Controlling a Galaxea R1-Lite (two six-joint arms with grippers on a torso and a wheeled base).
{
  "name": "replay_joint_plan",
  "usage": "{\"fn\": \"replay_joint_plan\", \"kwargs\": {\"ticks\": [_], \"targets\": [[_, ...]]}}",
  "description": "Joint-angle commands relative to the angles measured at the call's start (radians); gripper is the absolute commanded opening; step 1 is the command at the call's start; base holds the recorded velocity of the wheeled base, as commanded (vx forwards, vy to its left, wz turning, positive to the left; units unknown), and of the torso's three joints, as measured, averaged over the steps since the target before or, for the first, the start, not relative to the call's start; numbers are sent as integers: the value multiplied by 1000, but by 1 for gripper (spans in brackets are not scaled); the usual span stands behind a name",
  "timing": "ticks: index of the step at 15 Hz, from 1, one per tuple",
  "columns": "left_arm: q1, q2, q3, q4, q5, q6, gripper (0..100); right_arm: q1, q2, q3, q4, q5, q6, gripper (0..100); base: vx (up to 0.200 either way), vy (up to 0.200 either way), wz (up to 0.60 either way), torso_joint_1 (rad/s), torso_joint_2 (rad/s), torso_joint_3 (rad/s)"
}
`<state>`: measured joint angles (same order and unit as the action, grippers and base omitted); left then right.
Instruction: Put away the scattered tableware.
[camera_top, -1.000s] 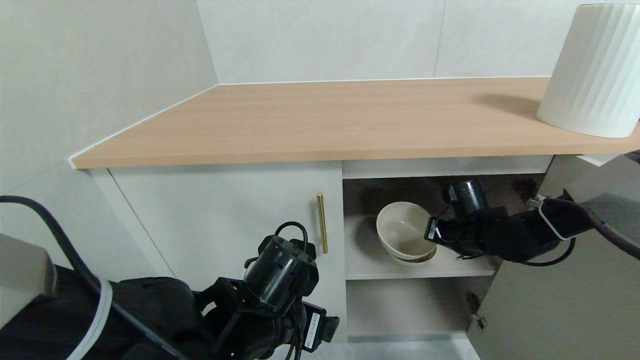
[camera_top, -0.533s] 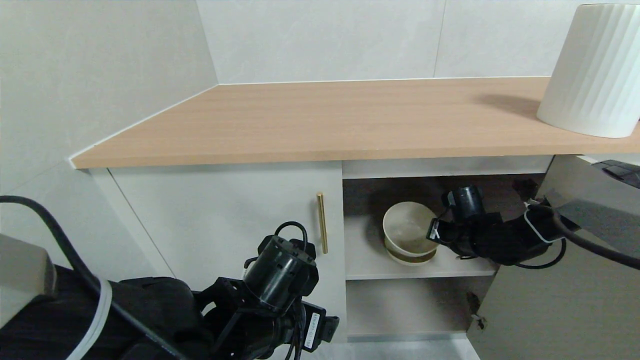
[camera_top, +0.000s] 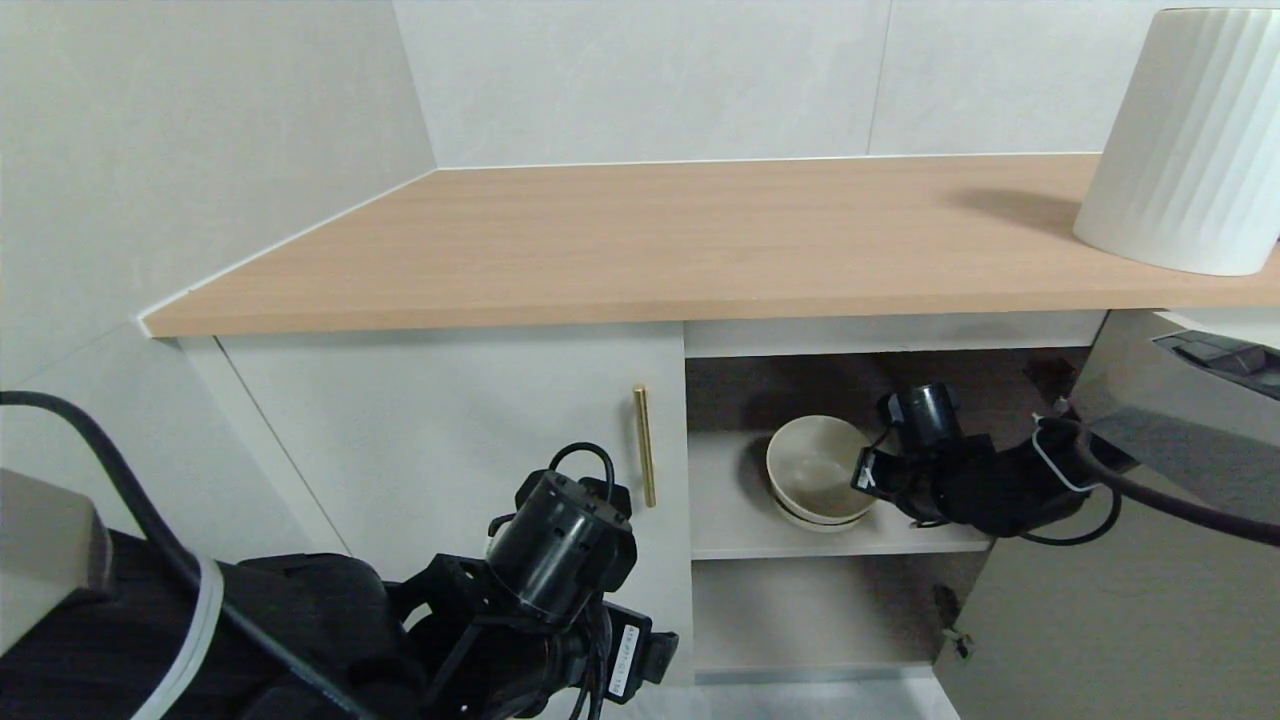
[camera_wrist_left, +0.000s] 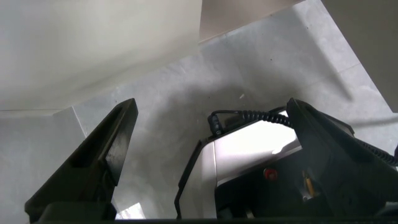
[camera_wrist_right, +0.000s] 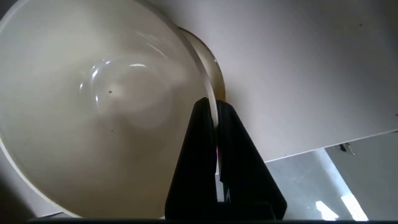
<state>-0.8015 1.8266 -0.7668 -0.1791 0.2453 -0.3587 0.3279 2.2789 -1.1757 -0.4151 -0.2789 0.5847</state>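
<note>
Under the wooden countertop (camera_top: 650, 240), on the open cabinet's upper shelf (camera_top: 730, 525), a cream bowl (camera_top: 808, 468) sits nested in a second bowl (camera_top: 825, 521), its rim pinched between the right gripper's (camera_wrist_right: 216, 121) fingers, while the left gripper (camera_wrist_left: 211, 106) hangs low before the closed door (camera_top: 450, 450), fingers spread wide around nothing.

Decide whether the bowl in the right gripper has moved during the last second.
Yes. The bowl has shifted slightly away from the gold door handle and levelled out, nesting on the lower bowl on the shelf.
</note>
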Motion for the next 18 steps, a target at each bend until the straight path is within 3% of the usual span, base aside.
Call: {"fn": "replay_joint_plan", "kwargs": {"ticks": [1, 4, 5, 13, 15, 18], "targets": [[1, -1, 0, 0, 0, 0, 100, 0, 4, -1, -1, 0, 0, 0, 0, 0, 0, 0, 0, 0], [1, -1, 0, 0, 0, 0, 100, 0, 5, -1, 1, 0, 0, 0, 0, 0, 0, 0, 0, 0], [1, -1, 0, 0, 2, 0, 100, 0, 4, 2, 2, 0, 0, 100, 0, 0, 0, 0, 0, 0], [4, -10, 0, 0, 9, 0, 100, 3, -39, 24, 9, 4, -2, 100, 0, 0, 0, 0, 0, 0], [18, -56, 7, 1, 15, -45, 100, 20, -144, 77, 47, 33, -5, 100, 0, 0, 0, 0, 0, 0], [62, -165, 26, 7, 17, -49, 100, 79, -372, 191, 208, 109, -8, 100, 0, 0, 0, 0, 0, 0]]}}
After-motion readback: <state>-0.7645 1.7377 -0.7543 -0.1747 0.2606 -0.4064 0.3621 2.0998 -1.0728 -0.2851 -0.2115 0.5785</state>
